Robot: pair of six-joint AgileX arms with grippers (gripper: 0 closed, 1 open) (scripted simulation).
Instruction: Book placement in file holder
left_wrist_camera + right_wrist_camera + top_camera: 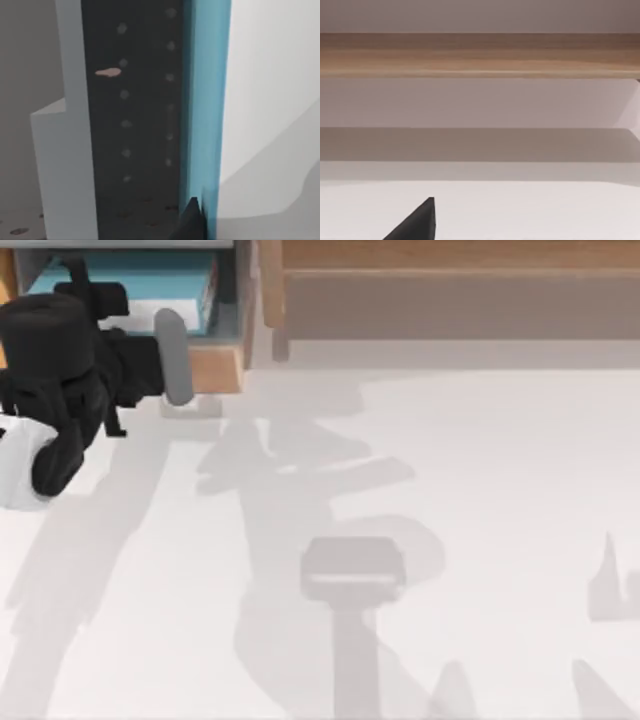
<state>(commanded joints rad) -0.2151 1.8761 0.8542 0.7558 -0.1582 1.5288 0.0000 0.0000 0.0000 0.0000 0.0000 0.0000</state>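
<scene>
Top view: the left arm's black gripper (150,335) reaches over the front lip of the file holder (215,368) at the table's far left corner. The teal book (150,280) lies inside the holder, flat on its grey floor, with its white page edges facing the holder's front lip. Whether the claw is apart or together cannot be told from above, since the arm's body covers the fingertips. A long brown shelf (450,290) runs to the right of the holder along the back edge of the white table (450,490).

Left wrist view: the book's teal cover (207,100) stands as a narrow strip beside a dark speckled panel (132,125), with one dark fingertip (192,220) touching the book's edge.

Right wrist view: the shelf's wooden edge (480,55) crosses ahead, and a dark fingertip (417,222) hangs above the table; that claw's state cannot be told.
</scene>
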